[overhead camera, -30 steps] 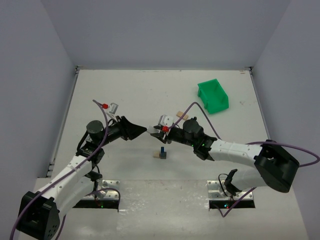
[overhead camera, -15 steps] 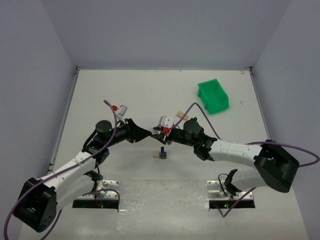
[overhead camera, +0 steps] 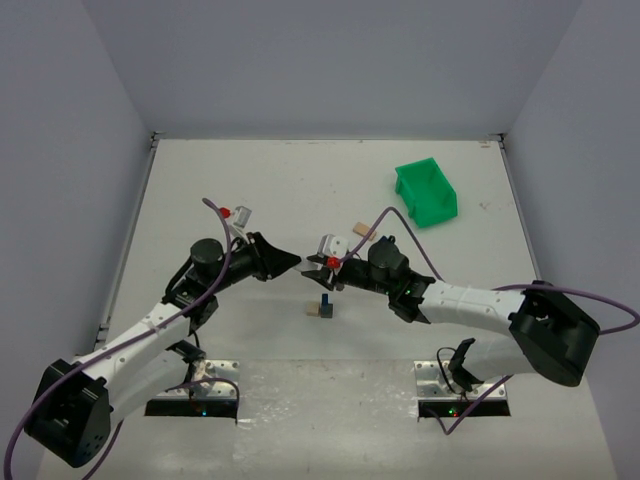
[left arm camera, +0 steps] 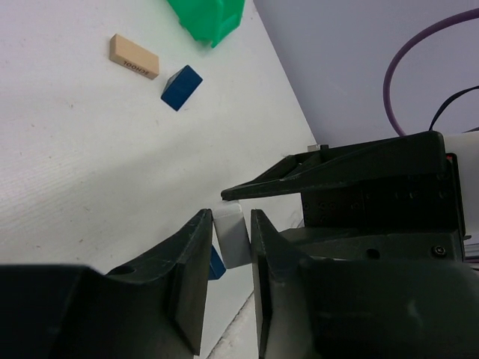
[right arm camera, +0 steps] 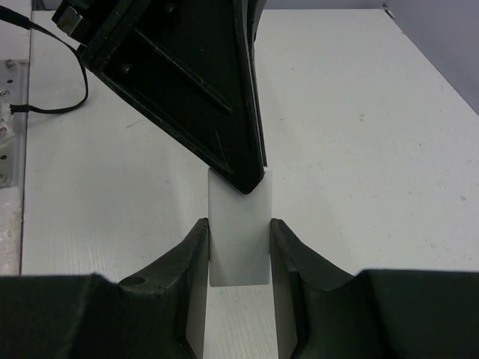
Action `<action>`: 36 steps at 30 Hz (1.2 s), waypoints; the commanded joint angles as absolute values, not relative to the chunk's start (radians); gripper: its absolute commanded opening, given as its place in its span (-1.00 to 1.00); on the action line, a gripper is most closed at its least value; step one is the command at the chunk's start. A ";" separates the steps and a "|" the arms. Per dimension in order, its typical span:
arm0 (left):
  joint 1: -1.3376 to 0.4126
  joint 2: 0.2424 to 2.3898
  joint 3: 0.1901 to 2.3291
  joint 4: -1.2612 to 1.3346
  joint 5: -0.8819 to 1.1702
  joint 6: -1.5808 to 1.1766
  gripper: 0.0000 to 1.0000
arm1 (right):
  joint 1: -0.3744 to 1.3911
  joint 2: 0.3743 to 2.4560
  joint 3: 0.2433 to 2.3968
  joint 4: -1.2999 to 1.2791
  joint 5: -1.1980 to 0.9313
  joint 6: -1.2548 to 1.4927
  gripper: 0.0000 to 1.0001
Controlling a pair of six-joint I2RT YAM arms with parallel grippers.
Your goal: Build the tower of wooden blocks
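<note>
The green bin (left arm camera: 209, 19) is cut by the top edge; the nearer blue piece (left arm camera: 217, 265) shows only 1 corner.

The bin (overhead camera: 427, 193) sits behind and right of the block stack (overhead camera: 323, 307) on the table (overhead camera: 250, 190).

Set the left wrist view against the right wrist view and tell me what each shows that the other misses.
Left wrist only: the plank, a blue block beside it, and the bin. Right wrist only: a black cable lying at the left. Both: the pale block, with the left tool and the right tool each closed on it, at opposite ends.
</note>
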State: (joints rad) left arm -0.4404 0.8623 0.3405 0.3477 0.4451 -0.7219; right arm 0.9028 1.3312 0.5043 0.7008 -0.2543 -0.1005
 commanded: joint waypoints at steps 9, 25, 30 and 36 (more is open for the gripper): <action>-0.524 0.853 0.406 0.321 0.397 -0.657 -1.00 | 0.897 1.306 0.521 0.742 -0.207 -0.104 -0.52; -0.637 0.844 0.589 -0.187 0.020 -0.586 -1.00 | 0.897 0.943 0.356 0.519 0.061 -0.018 0.97; -0.751 0.923 0.647 -0.259 -0.121 -0.592 -1.00 | 0.897 0.828 0.296 0.514 0.420 -0.008 0.97; -0.890 1.013 0.689 -0.292 -0.291 -0.675 -1.00 | 0.883 0.815 0.277 0.512 0.658 0.046 0.97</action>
